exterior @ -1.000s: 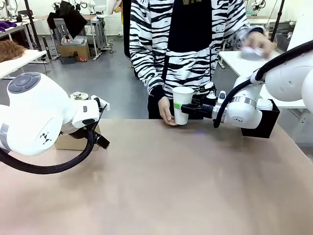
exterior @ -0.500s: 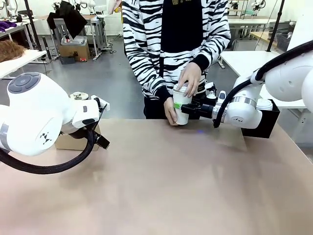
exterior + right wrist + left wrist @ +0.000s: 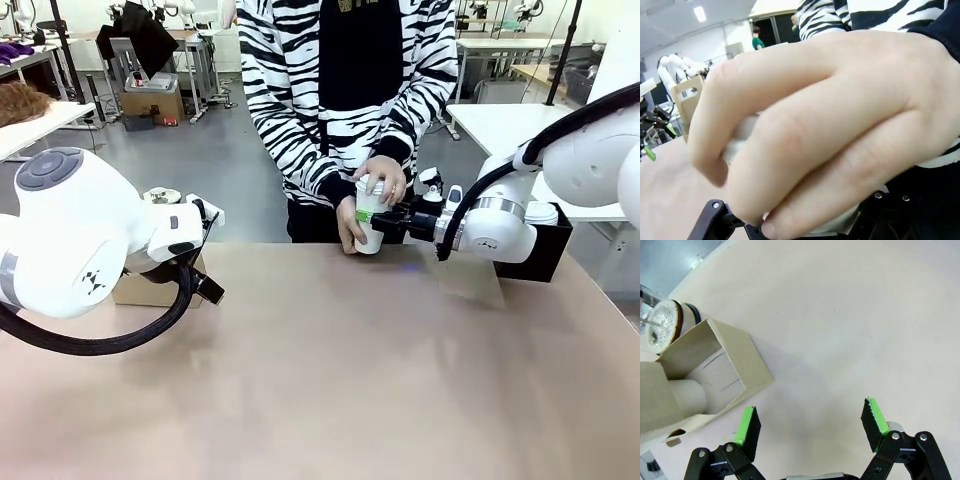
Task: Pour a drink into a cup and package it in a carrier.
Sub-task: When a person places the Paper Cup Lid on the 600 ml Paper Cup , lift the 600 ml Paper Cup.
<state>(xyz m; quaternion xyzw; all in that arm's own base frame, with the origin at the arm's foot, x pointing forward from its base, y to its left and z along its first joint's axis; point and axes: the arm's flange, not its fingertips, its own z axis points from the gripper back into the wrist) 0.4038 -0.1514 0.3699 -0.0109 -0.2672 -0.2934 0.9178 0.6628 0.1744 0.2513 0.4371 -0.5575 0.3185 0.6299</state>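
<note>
One hand point(image 3: 381, 177) caps the cup point(image 3: 370, 238) gripped by the right pincer point(image 3: 375, 221); left pincer point(image 3: 811, 415) gapes wide beside the carrier point(image 3: 735, 365)

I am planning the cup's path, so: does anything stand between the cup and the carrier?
A person's hand lies over the cup, held in the right pincer. The open left pincer hangs beside the carrier, on the cup's side. Nothing else visible stands on the table between them.
</note>
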